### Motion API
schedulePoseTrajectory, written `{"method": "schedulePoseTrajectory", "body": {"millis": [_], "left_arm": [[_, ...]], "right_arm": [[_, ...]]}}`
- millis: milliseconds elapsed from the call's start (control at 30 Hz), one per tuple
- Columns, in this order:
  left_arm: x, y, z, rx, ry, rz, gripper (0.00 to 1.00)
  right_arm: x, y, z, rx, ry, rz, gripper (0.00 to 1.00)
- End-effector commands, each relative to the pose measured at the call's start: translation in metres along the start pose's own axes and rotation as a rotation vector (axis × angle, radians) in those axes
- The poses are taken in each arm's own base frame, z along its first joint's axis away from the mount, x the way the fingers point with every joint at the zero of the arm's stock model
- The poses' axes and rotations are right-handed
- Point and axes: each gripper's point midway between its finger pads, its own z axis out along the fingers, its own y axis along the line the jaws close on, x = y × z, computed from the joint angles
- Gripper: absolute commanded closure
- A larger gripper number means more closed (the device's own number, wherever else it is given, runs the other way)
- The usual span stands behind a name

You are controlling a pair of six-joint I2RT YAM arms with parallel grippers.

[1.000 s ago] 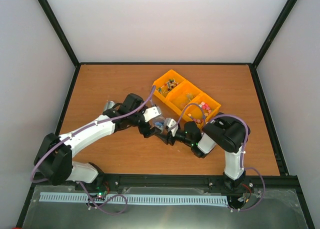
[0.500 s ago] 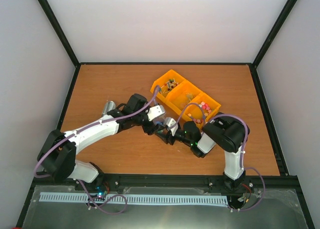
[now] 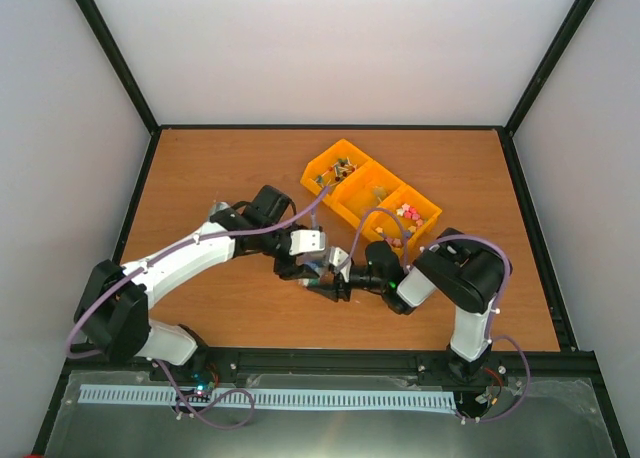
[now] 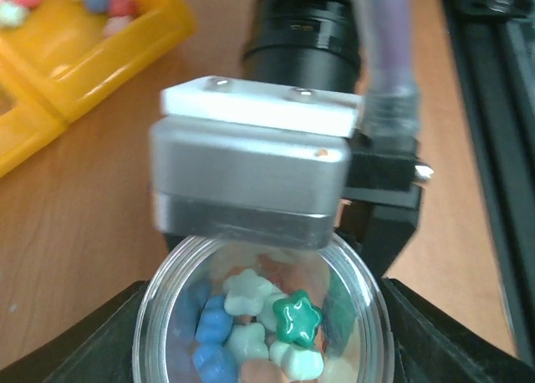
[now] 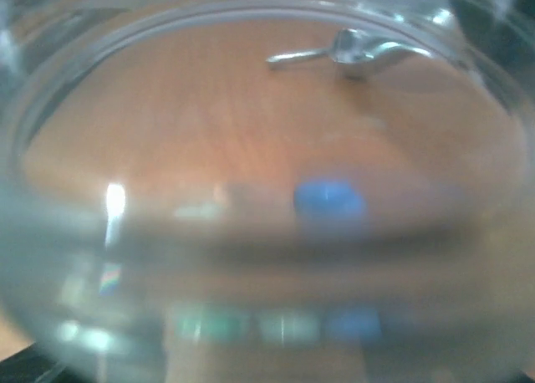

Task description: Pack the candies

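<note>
Your main risk is a spill. The jar (image 4: 159, 274) has no lid on it and two claws crowd it at once. The right claw (image 3: 332, 278) holds the jar from the right. The left claw (image 4: 266, 349) has a finger on each side of it at a middling gap, and you cannot tell whether they press the wall yet.

If the left fingers meet the jar off-centre, they can twist or tip it in the right claw's grip. If the right claw lets go before the left one has a firm hold, the smooth clear wall may slip and the jar may drop onto the worktop (image 3: 220, 168). Either way the contents would roll out. The two claws also sit very close together, so a small wrong move could knock one against the other.

The candies (image 4: 251, 337) are small, glossy and star-shaped, in green, blue, white and pale pink. They lie loose in the bottom of the jar, which is roughly mid-worktop, a little toward the near edge. Another heap (image 3: 408, 216) lies in the end compartment of the yellow tray (image 3: 325, 158) closest to the worktop's right edge, just beyond the claws.
</note>
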Motion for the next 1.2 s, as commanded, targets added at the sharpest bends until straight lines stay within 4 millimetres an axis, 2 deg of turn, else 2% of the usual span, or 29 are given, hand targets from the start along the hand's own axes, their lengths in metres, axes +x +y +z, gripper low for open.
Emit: {"method": "schedulePoseTrajectory", "body": {"millis": [0,100,133,167,300,367,400,633,800,1033,1100,1167], "left_arm": [[0.011,-0.074,-0.016,0.356,-0.01,0.217,0.39],[0.017,-0.08,-0.02,0.413,0.029,0.263,0.39],[0.016,-0.078,-0.021,0.413,0.039,0.26,0.35],[0.014,-0.073,-0.02,0.391,0.04,0.246,0.27],[-0.009,-0.036,-0.023,0.198,-0.065,0.094,0.13],[-0.016,-0.017,-0.027,0.09,-0.099,0.042,0.1],[-0.021,0.006,-0.028,-0.015,-0.118,-0.046,0.09],[-0.024,0.042,-0.025,-0.189,-0.174,-0.221,0.11],[-0.023,0.06,-0.026,-0.282,-0.177,-0.251,0.14],[-0.025,0.062,-0.02,-0.283,-0.185,-0.254,0.17],[-0.025,0.061,-0.019,-0.274,-0.18,-0.246,0.2],[-0.025,0.057,-0.018,-0.255,-0.175,-0.225,0.26]], "right_arm": [[-0.05,0.026,-0.005,-0.144,-0.151,-0.13,0.61],[-0.05,0.03,-0.006,-0.164,-0.152,-0.132,0.62],[-0.051,0.029,-0.006,-0.158,-0.152,-0.132,0.62],[-0.051,0.027,-0.006,-0.146,-0.15,-0.13,0.62],[-0.05,0.013,-0.005,-0.07,-0.14,-0.121,0.64],[-0.048,0.003,-0.004,-0.012,-0.13,-0.114,0.64],[-0.044,-0.013,-0.003,0.077,-0.115,-0.099,0.64],[-0.039,-0.044,-0.001,0.239,-0.106,-0.023,0.65],[-0.038,-0.05,0.001,0.263,-0.096,0.014,0.64],[-0.035,-0.05,0.004,0.253,-0.084,0.032,0.64],[-0.036,-0.048,0.004,0.243,-0.086,0.029,0.65],[-0.039,-0.047,0.004,0.235,-0.093,0.025,0.65]]}}
